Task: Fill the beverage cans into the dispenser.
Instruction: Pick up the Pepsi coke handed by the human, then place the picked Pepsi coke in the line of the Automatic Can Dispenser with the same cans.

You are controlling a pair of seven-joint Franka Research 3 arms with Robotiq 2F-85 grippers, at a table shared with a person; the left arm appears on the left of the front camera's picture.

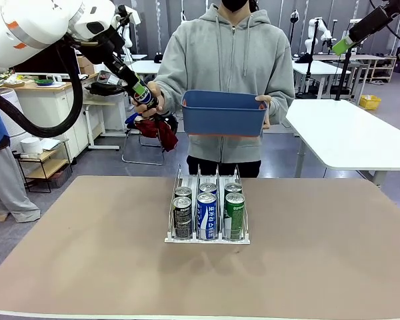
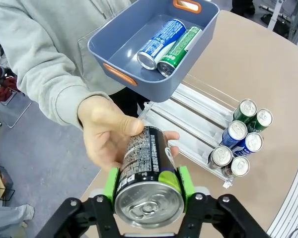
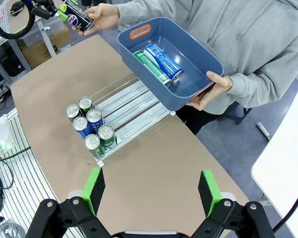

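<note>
Brown counter (image 1: pixel 87 260), white tables (image 1: pixel 353 133) behind. The dispenser (image 1: pixel 207 241) sits mid-frame, six cans (image 1: pixel 207 215) at its front. The left hand (image 2: pixel 148 186) squeezes a black can (image 2: pixel 144 163), maybe Pepsi, with a person's hand (image 2: pixel 107 134) on it. The right hand (image 3: pixel 151 191) gapes wide, empty. Wrist views show two cans (image 2: pixel 161 42) inside the blue bin (image 2: pixel 114 54).

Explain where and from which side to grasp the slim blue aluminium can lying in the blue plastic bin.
Probably mid-body, from above through the open top of the blue plastic bin: the slim blue aluminium can lies on its side and the walls block sideways approaches. The green can alongside crowds one flank.
</note>
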